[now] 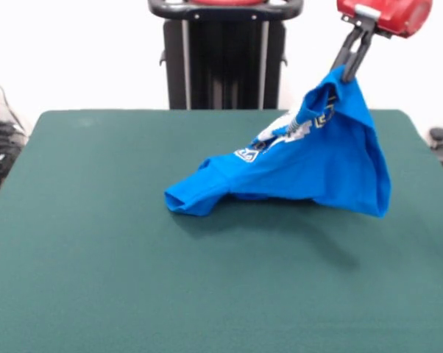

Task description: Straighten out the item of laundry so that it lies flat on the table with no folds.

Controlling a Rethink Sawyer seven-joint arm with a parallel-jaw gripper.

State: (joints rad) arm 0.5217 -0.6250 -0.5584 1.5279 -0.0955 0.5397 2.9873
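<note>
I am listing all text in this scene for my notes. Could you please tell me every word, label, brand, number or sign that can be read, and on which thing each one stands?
No text can be read.
T-shirt, held up by the gripper: white block lettering and a graphic show on the creased cloth, but too folded and blurred to read.
Table: no text.
</note>
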